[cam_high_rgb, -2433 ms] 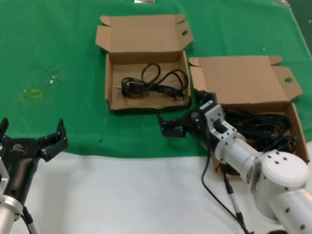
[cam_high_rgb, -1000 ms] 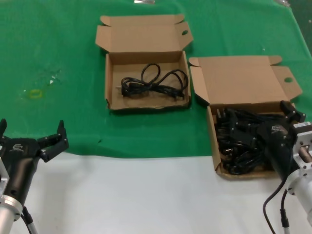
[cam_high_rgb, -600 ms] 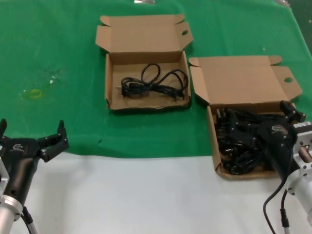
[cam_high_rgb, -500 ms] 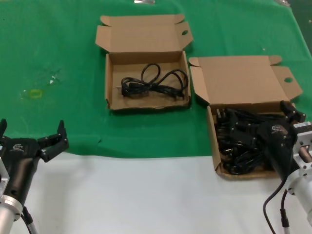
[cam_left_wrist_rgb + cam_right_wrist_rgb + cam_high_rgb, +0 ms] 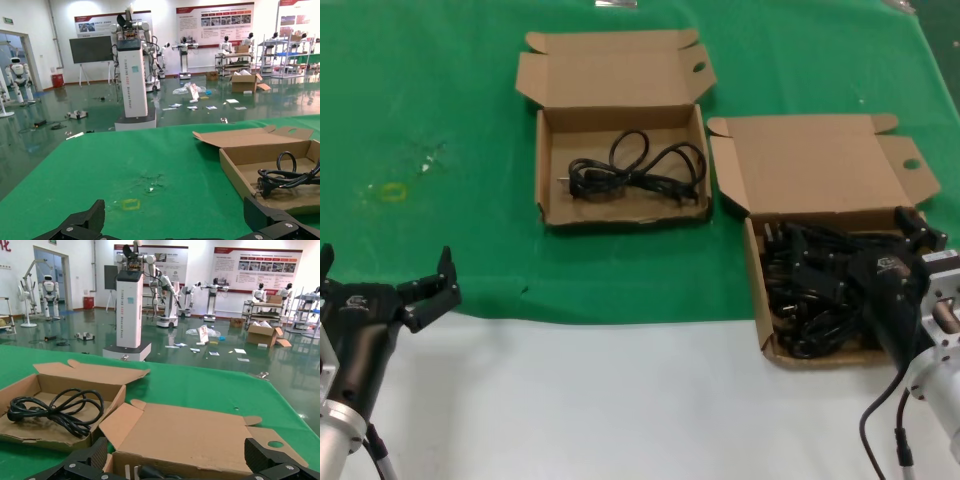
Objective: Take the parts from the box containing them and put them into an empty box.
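Black cords [image 5: 815, 285] heaped in deep box [image 5: 760, 300] at 4 o'clock, partly hidden behind right gripper [image 5: 865, 262], fingers spread, holding nothing. One cord [image 5: 635, 172] in flat box [image 5: 548, 170] at 12. Left gripper [image 5: 382, 275] at 8, splayed, idle. Logo on gripper housings unreadable; wall posters likewise.

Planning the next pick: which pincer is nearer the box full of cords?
Right. The right pincer hangs open over the full box, above its heap of cords. The left pincer waits open at the table's near-left edge, far from it.
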Robot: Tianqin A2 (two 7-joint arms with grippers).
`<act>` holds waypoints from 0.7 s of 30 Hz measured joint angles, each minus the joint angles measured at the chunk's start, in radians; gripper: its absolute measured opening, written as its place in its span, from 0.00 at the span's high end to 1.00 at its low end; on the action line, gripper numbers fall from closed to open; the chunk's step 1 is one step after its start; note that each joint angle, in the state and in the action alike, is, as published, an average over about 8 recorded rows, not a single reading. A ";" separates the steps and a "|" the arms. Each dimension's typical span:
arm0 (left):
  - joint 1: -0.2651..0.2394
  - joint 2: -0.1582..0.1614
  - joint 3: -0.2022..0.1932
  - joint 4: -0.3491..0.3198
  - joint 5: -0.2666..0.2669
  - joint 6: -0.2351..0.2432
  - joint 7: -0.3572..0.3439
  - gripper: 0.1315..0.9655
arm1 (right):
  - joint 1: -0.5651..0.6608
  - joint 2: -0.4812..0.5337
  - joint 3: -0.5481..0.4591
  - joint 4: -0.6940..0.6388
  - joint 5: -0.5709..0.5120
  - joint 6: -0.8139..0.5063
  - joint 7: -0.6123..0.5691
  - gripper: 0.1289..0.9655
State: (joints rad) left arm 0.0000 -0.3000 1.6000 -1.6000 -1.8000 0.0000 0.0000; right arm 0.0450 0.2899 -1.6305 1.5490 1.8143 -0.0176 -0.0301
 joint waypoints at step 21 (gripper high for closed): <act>0.000 0.000 0.000 0.000 0.000 0.000 0.000 0.00 | 0.000 0.000 0.000 0.000 0.000 0.000 0.000 0.00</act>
State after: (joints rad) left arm 0.0000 -0.3000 1.6000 -1.6000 -1.8000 0.0000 0.0000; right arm 0.0450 0.2899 -1.6305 1.5490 1.8143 -0.0176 -0.0301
